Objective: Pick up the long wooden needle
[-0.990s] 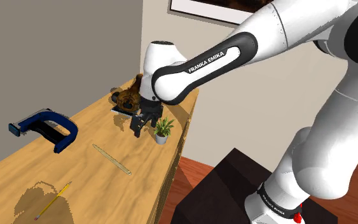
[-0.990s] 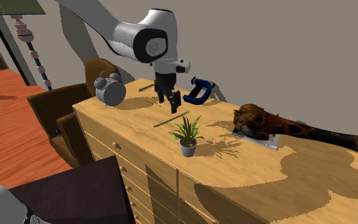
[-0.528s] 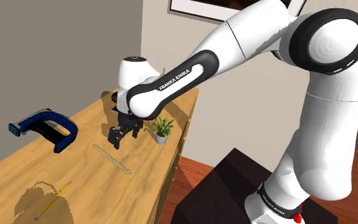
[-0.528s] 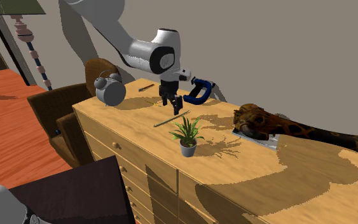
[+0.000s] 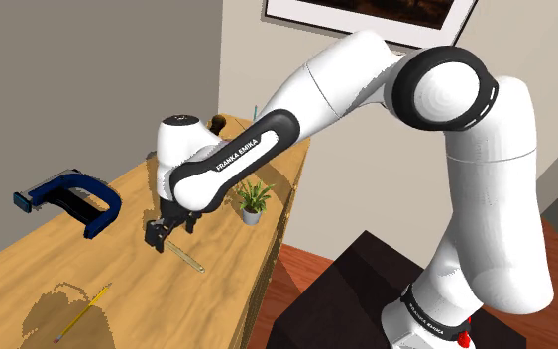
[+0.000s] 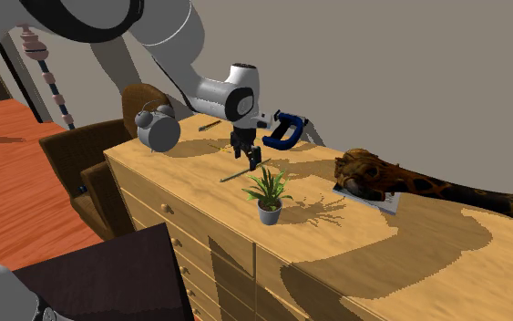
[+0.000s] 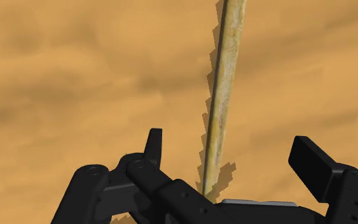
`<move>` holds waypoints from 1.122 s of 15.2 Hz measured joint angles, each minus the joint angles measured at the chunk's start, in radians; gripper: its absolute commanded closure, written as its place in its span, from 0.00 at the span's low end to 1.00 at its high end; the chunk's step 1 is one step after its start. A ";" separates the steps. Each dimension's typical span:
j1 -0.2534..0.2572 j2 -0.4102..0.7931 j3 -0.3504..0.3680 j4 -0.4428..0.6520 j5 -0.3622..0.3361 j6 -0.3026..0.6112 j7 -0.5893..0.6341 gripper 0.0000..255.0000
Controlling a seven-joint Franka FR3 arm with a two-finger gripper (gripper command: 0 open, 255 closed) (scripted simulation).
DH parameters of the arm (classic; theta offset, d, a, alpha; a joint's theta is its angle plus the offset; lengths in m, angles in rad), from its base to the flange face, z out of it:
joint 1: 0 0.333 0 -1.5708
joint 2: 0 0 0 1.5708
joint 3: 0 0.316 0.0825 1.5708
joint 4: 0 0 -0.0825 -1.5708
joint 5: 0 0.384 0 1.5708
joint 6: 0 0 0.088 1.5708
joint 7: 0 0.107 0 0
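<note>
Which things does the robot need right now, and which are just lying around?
Needed: long wooden needle, gripper.
Just lying about: blue clamp, potted plant, pencil, alarm clock.

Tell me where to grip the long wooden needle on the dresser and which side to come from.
Likely best: grip the needle across its thin shaft, at the stretch under the gripper, coming straight down from above. It lies flat on the wooden top, leaving only its long sides free, and the open fingers straddle it crosswise.
</note>
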 measured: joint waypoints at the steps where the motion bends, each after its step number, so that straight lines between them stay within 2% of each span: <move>1: 0.002 0.013 -0.002 0.005 -0.003 0.008 0.001 0.00; 5: 0.008 0.050 -0.010 0.006 -0.012 0.044 0.006 0.00; 6: 0.009 0.054 -0.011 0.006 -0.013 0.048 0.005 1.00; 17: 0.002 0.053 -0.020 0.019 -0.016 0.038 0.004 1.00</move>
